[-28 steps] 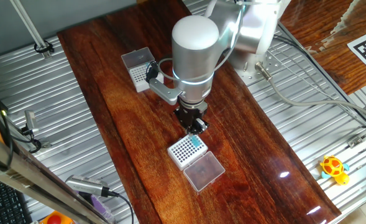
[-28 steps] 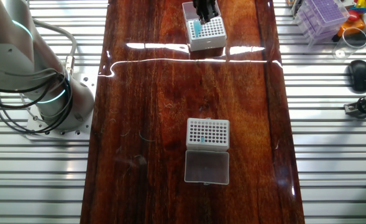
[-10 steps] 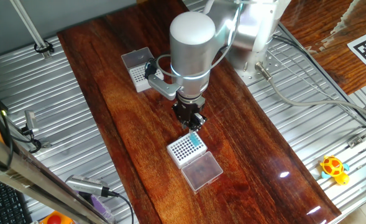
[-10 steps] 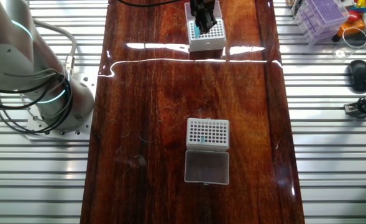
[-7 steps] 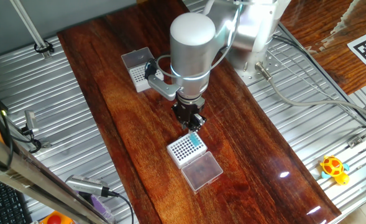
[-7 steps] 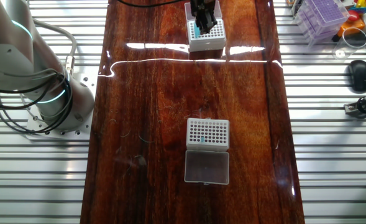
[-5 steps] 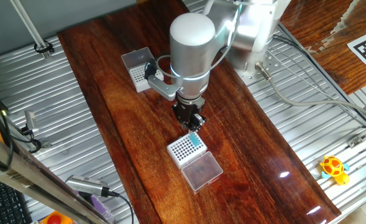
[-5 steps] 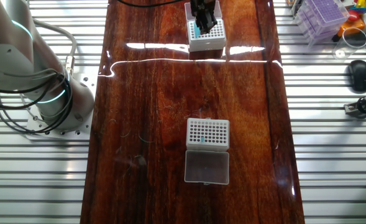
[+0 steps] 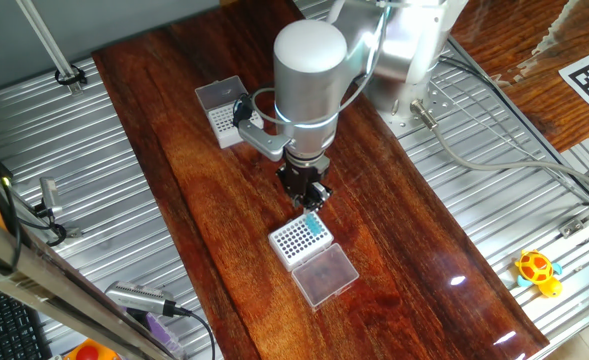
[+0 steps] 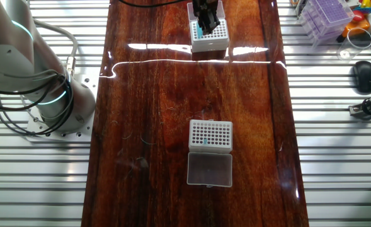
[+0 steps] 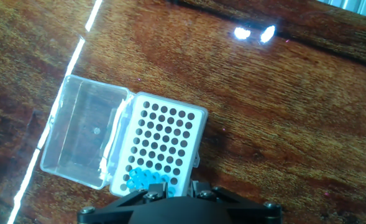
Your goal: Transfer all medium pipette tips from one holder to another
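Teal pipette tips [image 11: 146, 180] cluster at the dark-holed rack's [image 11: 170, 134] 6 o'clock edge; tool [image 9: 312, 196] above (grip state unclear); no legible writing.

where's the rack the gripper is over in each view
One fixed view: the white rack with bold dark holes sits at centre, below the gripper, its clear lid open toward the bottom right.
The other fixed view: top centre, partly hidden by the gripper.
Hand view: lower centre, lid open to the left.
Shared landmark: the teal tips clustered at one edge.
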Available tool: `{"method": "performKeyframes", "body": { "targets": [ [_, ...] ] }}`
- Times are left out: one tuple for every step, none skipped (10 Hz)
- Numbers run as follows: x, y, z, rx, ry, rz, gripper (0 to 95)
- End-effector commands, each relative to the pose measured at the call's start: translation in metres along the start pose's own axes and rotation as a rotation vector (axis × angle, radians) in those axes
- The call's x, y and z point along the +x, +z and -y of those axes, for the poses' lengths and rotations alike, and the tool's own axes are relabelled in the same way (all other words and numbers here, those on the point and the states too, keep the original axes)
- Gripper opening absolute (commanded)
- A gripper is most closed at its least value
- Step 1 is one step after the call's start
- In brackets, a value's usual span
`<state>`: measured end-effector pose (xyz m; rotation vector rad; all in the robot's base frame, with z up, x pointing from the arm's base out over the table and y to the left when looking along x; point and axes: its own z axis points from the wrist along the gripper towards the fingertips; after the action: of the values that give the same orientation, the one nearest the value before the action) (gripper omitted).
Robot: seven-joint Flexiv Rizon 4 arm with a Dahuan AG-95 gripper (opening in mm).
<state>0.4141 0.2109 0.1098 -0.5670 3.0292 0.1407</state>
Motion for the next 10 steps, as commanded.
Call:
{"method": "performKeyframes", "body": {
  "targets": [
    [0.0, 0.0, 0.0, 0.0, 0.0, 0.0, 19.0],
    [0.0, 0.0, 0.0, 0.0, 0.0, 0.0, 19.0],
    [0.0, 0.0, 0.0, 0.0, 0.0, 0.0, 19.0],
    [0.0, 0.0, 0.0, 0.0, 0.0, 0.0, 19.0],
    [0.077, -0.025, 0.127, -0.005, -0.224, -0.058, 19.0],
    [0.077, -0.025, 0.126, -0.003, -0.223, -0.059, 19.0],
    [0.076, -0.024, 0.126, -0.003, -0.223, -0.059, 19.0],
    [0.076, -0.024, 0.126, 0.001, -0.224, -0.061, 19.0],
    [0.077, -0.024, 0.126, 0.005, -0.224, -0.063, 19.0],
    [0.077, -0.025, 0.127, 0.004, -0.224, -0.063, 19.0]
  ]
}}
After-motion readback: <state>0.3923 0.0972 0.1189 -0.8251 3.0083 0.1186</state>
